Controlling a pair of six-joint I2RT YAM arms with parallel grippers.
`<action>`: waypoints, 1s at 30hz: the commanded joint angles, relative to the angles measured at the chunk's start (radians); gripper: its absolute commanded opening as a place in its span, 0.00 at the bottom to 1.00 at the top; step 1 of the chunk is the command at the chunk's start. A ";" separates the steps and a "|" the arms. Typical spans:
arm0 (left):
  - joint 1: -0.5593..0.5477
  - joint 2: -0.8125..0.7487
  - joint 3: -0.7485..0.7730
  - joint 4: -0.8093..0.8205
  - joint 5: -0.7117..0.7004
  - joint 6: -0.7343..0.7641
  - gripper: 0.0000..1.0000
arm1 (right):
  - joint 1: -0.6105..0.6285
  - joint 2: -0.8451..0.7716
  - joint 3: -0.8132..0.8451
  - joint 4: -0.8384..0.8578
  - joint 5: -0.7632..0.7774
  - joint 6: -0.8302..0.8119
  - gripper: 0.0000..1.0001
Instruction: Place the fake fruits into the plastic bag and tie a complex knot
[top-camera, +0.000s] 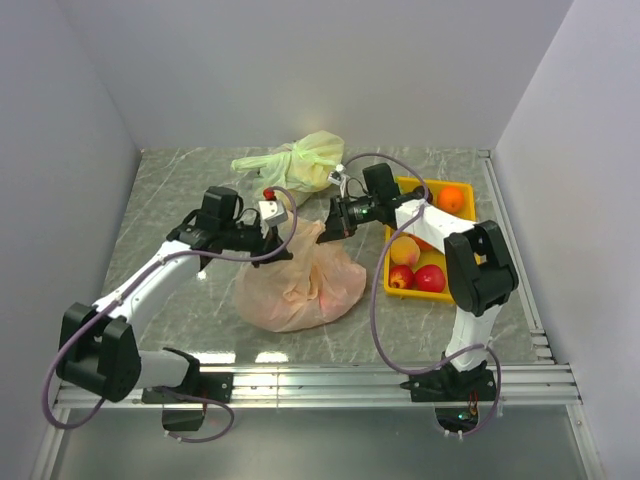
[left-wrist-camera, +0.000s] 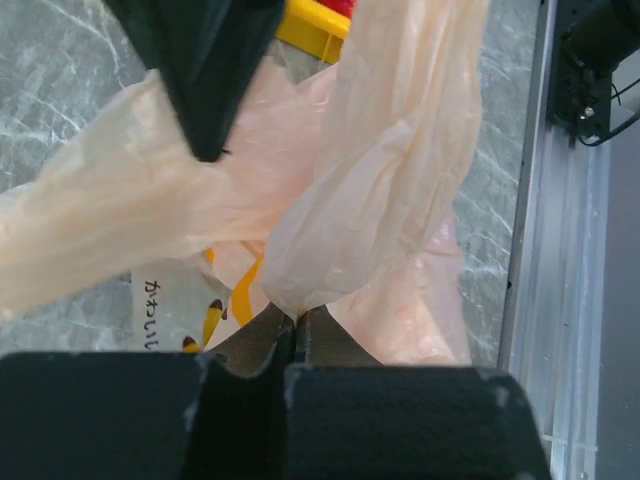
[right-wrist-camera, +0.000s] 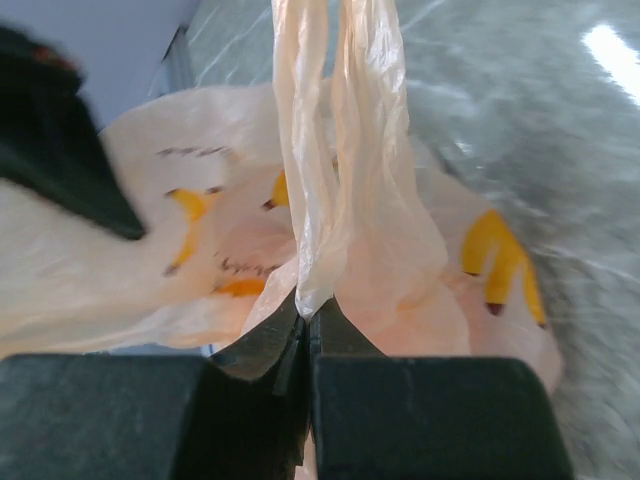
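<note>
Grey marbled table carries everything, and at its middle lies the peach-orange plastic bag, slumped and crinkled, its thin film printed with yellow bananas and dark lettering. Behind it, near the back wall, sits a pale yellow-green knotted bag. Just to the right of the plastic bag stands a yellow tray, and the fake fruits lie in it: an orange at the far corner, a peach-toned piece midway, and two red apples at the near end. Whether any fruit lies inside the plastic bag cannot be told through the film. Both arms reach over the bag from either side, their tips close together above it. The left gripper is pinched tight on one of the bag's handle strips, the film bunched right at its closed jaws. The right gripper is likewise clamped on the other strip, which rises straight from between its fingers.
</note>
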 joint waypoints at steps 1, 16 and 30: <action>-0.006 0.050 0.053 0.050 -0.022 0.002 0.00 | 0.007 -0.085 0.012 -0.024 -0.114 -0.101 0.03; -0.006 0.121 0.062 0.139 -0.048 -0.023 0.01 | 0.028 -0.082 0.100 -0.366 -0.203 -0.452 0.65; -0.068 0.149 0.105 0.167 -0.096 -0.078 0.01 | 0.084 -0.080 0.047 -0.127 -0.134 -0.251 0.57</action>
